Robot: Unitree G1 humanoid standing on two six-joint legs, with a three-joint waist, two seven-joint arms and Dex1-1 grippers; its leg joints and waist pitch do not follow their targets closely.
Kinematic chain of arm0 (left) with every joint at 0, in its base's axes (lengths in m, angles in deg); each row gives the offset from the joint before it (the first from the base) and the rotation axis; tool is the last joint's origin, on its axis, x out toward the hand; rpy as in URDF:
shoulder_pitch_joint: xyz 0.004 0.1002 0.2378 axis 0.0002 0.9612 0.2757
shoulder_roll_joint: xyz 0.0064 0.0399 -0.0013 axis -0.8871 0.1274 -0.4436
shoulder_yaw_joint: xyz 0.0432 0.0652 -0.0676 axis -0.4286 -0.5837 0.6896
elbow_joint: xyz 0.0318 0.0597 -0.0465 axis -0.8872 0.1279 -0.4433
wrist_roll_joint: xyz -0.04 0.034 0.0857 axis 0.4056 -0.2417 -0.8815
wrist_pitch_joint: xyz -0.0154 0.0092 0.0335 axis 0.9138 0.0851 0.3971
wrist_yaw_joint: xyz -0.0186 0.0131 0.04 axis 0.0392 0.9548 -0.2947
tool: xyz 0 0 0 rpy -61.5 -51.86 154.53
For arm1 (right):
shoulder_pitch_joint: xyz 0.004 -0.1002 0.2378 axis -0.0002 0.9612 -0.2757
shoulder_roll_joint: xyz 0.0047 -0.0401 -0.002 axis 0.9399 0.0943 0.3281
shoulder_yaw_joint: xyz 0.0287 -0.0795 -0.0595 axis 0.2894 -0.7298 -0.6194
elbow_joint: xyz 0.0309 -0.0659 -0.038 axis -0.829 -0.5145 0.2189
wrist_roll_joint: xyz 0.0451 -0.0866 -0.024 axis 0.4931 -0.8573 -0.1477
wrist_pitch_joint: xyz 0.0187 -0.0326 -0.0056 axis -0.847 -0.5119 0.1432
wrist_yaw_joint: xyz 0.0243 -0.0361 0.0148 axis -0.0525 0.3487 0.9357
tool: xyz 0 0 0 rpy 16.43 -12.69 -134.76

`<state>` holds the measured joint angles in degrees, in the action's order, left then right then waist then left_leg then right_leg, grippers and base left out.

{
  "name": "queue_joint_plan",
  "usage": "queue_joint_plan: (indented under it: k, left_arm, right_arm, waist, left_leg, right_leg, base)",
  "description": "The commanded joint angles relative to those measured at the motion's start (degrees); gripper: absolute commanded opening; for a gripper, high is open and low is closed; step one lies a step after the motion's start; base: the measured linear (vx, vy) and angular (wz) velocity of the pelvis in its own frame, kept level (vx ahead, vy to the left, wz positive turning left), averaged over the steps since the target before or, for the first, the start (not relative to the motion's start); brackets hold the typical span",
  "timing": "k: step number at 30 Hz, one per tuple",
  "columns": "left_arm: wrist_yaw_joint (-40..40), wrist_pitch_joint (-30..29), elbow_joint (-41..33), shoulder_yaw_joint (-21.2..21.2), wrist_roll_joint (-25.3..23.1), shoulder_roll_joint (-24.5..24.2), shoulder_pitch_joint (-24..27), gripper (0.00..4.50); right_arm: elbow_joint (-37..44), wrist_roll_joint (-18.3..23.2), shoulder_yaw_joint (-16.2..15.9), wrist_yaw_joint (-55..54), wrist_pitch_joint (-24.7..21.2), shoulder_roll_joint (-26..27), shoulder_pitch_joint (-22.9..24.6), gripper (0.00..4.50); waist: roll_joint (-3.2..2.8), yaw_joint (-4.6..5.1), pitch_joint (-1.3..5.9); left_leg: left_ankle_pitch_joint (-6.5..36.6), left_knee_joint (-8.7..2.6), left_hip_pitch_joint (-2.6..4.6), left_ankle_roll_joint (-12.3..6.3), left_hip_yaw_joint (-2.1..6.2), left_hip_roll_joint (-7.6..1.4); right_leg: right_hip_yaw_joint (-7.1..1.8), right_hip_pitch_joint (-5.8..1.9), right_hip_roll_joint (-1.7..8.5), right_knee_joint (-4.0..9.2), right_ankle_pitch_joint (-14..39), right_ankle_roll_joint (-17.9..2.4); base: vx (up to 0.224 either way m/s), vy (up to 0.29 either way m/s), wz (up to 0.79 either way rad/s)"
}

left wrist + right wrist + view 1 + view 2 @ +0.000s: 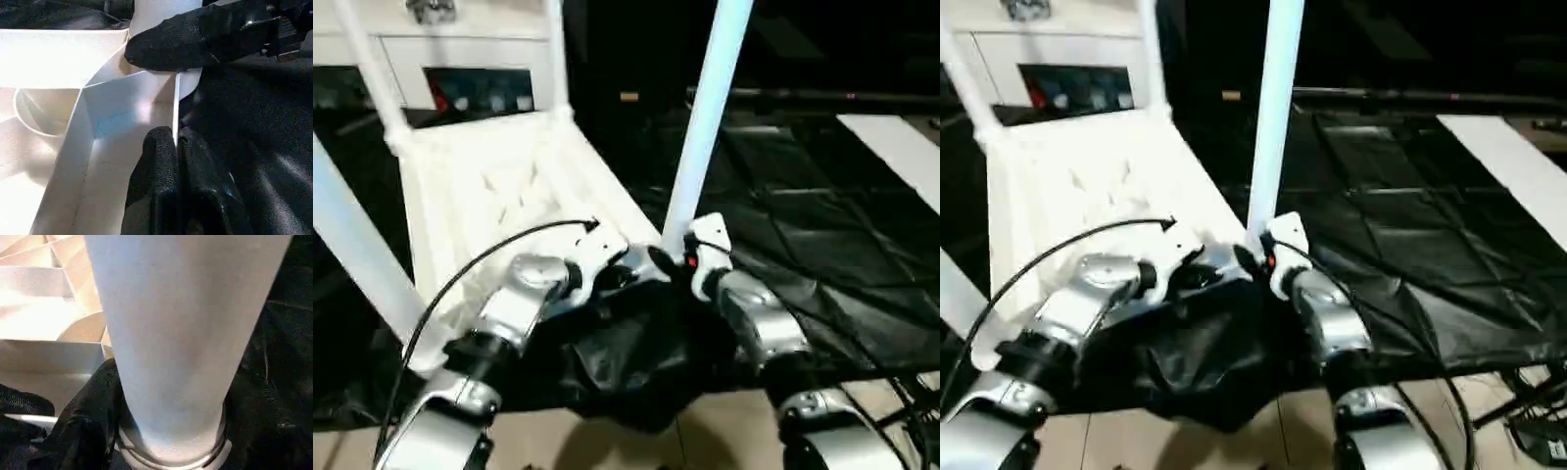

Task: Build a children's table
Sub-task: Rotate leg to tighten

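Observation:
The children's table lies upside down on a black sheet, its white ribbed top (499,186) facing up. A white tapered leg (705,117) stands upright in the near right corner socket (171,458). My right gripper (677,257) is closed around this leg's base, and one of its fingers (195,39) lies against the tube. My left gripper (176,134) is shut on the thin rim wall (175,98) of the top, right beside that corner. Other legs (357,245) stand up from the other corners.
The black sheet (822,245) covers a raised worktop under and to the right of the table. A white cabinet (460,49) stands behind the table. A flat white board (901,147) lies at the far right. A black cable (460,274) arcs over my left forearm.

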<state>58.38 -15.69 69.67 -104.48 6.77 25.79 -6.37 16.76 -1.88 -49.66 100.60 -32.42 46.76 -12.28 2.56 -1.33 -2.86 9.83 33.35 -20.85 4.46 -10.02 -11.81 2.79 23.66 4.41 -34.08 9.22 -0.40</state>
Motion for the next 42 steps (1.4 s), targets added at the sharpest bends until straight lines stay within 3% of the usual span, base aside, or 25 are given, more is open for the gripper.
queue_joint_plan:
  k: [1,4,8,14,20,22,25,28,36,42]
  left_arm:
    - [0.13,1.56,-0.36,-3.06,2.12,5.04,-0.56,0.0]
    - [2.38,2.65,-1.05,-2.65,2.69,2.99,0.13,0.0]
    - [7.1,3.26,-2.55,-2.75,3.27,0.1,1.27,0.0]
    - [15.07,4.21,-5.48,-3.45,4.88,-4.36,3.3,0.0]
    - [24.98,3.93,-9.34,-4.41,7.02,-9.86,5.61,0.0]
    - [26.14,3.78,-9.84,-4.42,7.34,-10.61,5.83,0.0]
    - [27.47,3.66,-10.23,-4.25,7.68,-11.53,6.04,0.0]
    - [29.04,3.69,-10.82,-4.07,8.28,-13.03,6.38,0.0]
    - [30.82,2.88,-12.03,-4.16,9.15,-14.46,7.14,0.0]
    - [30.76,2.6,-12.43,-4.54,9.66,-14.82,7.27,0.0]
  right_arm:
    - [0.1,1.16,-5.41,5.14,-0.68,5.78,-1.35,3.37]
    - [0.85,1.08,-5.71,7.54,0.05,4.23,-1.1,3.79]
    - [2.64,1.34,-5.6,12.09,0.33,1.0,-0.71,4.11]
    - [9.02,3.19,-8.67,27.18,0.01,-6.46,2.24,4.11]
    - [14.11,4.69,-10.65,39.7,-1.7,-13.45,4.78,4.11]
    - [14.5,4.98,-10.84,40.64,-2.02,-13.91,4.93,3.78]
    - [14.9,5.12,-11.13,41.77,-2.36,-14.42,5.07,3.64]
    - [15.76,5.21,-11.84,43.74,-3.01,-15.19,5.45,3.33]
    - [16.77,4.68,-13.39,45.36,-3.05,-16.05,6.34,2.74]
    - [17.07,4.6,-13.7,45.54,-3.23,-16.16,6.46,2.37]
  waist:
    - [-0.29,-0.08,3.29]
    - [-0.27,0.04,3.23]
    - [-0.26,0.18,3.44]
    - [-0.46,-0.53,3.7]
    - [-0.63,-1.0,3.71]
    - [-0.76,-1.1,3.58]
    - [-0.76,-1.23,3.46]
    - [-0.72,-1.32,3.35]
    - [-0.68,-1.67,3.63]
    - [-0.62,-1.74,3.61]
  left_leg:
    - [20.34,-4.24,0.49,0.21,0.37,-0.8]
    - [21.0,-4.25,0.55,0.04,0.35,-0.8]
    - [19.8,-4.27,0.19,-0.38,0.39,-0.9]
    - [14.39,-3.99,0.09,-2.62,-0.07,-1.17]
    - [12.77,-3.91,0.36,-3.39,-0.22,-1.3]
    - [13.86,-4.07,0.43,-2.93,-0.22,-1.33]
    - [15.49,-4.15,0.63,-1.75,-0.2,-1.35]
    - [16.56,-4.3,0.57,-0.99,-0.08,-1.32]
    - [13.85,-4.07,0.56,-1.22,-0.2,-1.28]
    - [14.04,-4.04,0.59,-1.05,-0.19,-1.27]
  right_leg:
    - [-1.58,-1.94,2.82,5.23,26.07,-7.25]
    - [-1.6,-1.85,2.85,5.27,26.32,-7.53]
    - [-1.69,-2.27,2.94,4.97,23.96,-8.18]
    - [-1.9,-2.79,2.79,3.88,13.99,-11.65]
    - [-1.91,-2.92,2.69,3.34,9.86,-13.53]
    - [-1.88,-2.81,2.71,3.44,11.43,-13.68]
    - [-1.91,-2.67,2.76,3.7,14.25,-13.15]
    - [-1.96,-2.65,2.81,3.92,17.01,-11.83]
    - [-1.95,-2.76,2.73,3.4,12.89,-12.72]
    - [-1.96,-2.78,2.75,3.44,13.83,-12.3]
  base:
    - [0.0,0.0,0.0]
    - [0.0,0.0,0.0]
    - [0.0,0.0,0.0]
    - [0.0,0.0,0.0]
    - [0.0,0.0,0.0]
    - [0.0,0.0,0.0]
    - [0.0,0.0,0.0]
    - [0.0,0.0,0.0]
    - [0.0,0.0,0.0]
    - [0.0,0.0,0.0]
